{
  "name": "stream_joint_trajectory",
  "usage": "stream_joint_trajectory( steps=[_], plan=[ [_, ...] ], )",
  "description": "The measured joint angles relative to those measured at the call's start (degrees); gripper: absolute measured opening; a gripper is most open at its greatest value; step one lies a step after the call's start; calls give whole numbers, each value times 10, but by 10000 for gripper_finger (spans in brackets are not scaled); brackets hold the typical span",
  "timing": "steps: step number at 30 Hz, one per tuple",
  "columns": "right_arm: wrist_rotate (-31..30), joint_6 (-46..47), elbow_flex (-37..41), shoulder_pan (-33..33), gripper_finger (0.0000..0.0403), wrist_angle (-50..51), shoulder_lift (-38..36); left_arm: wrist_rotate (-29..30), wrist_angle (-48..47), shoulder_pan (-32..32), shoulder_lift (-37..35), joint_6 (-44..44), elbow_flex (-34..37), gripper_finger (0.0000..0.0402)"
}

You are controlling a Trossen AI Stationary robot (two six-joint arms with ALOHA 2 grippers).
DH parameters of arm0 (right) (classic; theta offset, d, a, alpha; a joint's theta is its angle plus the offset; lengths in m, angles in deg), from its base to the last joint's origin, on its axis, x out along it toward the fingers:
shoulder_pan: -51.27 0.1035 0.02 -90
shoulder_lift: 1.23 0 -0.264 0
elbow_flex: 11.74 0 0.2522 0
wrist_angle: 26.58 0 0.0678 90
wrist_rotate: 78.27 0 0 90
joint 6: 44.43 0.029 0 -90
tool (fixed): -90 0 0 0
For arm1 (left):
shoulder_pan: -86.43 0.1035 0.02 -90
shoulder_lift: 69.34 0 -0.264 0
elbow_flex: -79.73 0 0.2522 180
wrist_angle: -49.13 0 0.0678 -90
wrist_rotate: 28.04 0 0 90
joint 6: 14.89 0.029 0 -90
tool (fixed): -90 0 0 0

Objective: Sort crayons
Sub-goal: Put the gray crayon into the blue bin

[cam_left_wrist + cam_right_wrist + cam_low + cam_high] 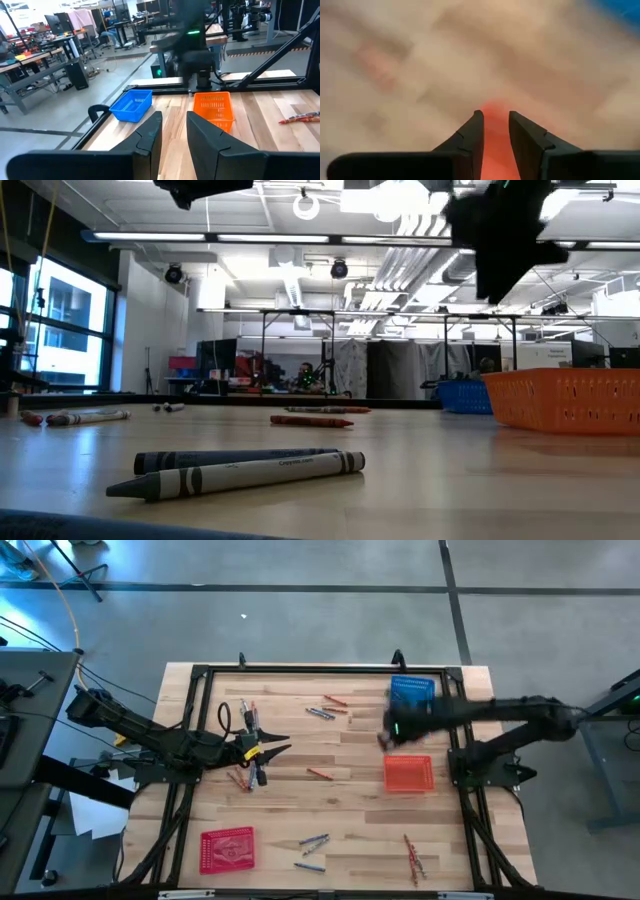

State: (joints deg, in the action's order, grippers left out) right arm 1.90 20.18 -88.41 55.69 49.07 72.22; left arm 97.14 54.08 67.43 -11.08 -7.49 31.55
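Red and grey-blue crayons lie flat on the wooden table in small groups: at the far middle, the centre, the near middle and the near right. A few more lie below my left gripper. That gripper hangs level over the table's left half and is open, with only bare wood in its gap. My right gripper is blurred. It hangs high between the blue basket and the orange basket, tipped steeply down. The orange basket shows through its gap. My right gripper holds nothing between its two fingers. The fingers slant steeply down from above. The gripper is clear of the table.
A red basket stands at the near left. The black frame rails run round the table's edges. Two grey crayons lie close in the low view. Bare wood lies between the baskets and the centre.
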Motion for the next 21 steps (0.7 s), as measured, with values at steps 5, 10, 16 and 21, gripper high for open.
stream_joint_trajectory(
  steps=[5,10,16,21],
  plan=[
    [-16,218,0,246,84,-90,50,0,0,0,0,-25,0,76],
    [-7,462,0,410,84,-144,137,0,-4,-2,0,-29,0,76],
    [53,618,0,499,84,-212,214,-1,-5,-2,0,-42,0,76],
    [136,672,0,515,84,-213,246,0,-5,-1,0,-15,0,76]
  ],
)
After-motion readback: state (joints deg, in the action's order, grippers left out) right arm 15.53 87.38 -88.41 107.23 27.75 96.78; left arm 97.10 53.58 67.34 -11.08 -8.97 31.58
